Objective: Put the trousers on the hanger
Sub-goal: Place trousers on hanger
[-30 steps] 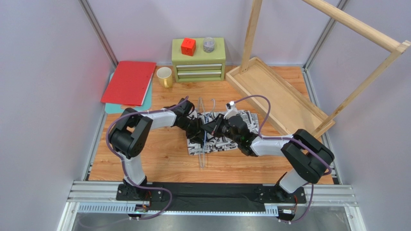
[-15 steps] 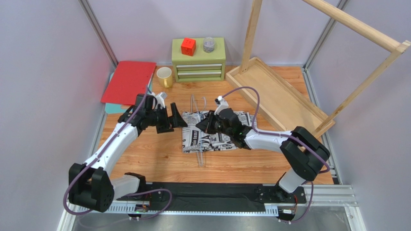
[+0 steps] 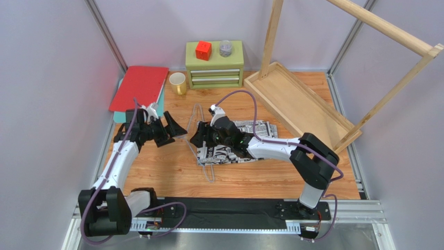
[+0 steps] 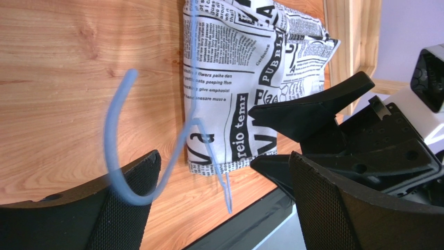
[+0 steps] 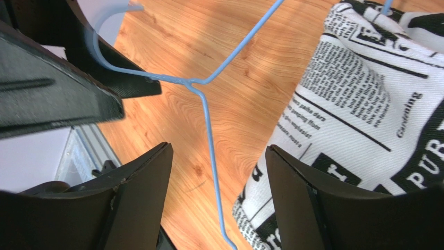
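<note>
- Plainly, the right pincer [image 5: 219, 148] is released: its two dark jaws stand parted and nothing is pinched (bare wood shows between them).
- Between those jaws, in the right wrist view, runs one thin arm of the hanger [image 5: 192, 82], touching neither jaw. Its neck and hook lie just ahead of the pincer, toward the left arm.
- Just beside that pincer, next to the jaw on the right of its own view, lie the trousers [image 5: 354, 104]. They are folded into a flat bundle on the desk [image 3: 172, 172]. The cloth covers part of the hanger's wire (how much, I cannot tell).
- Opposite, the left pincer [image 3: 176, 135] is released too, jaws spread wide and holding nothing. It faces the right pincer, with the hanger's hook lying between the two.
- From the left wrist, the hook curves close by one jaw (touching or not, I cannot tell), and the trousers lie beyond it.
- Farther behind both pincers, at the back of the desk, stands a green drawer chest [image 3: 214, 70] with a red cube [image 3: 203, 50] and a clear jar [image 3: 225, 48] on top. A yellow mug [image 3: 177, 83] sits just beside it.
- Behind the left pincer lies a red folder [image 3: 139, 88].
- Behind the right pincer and off to its right stands a light wooden rack frame [image 3: 272, 41].
</note>
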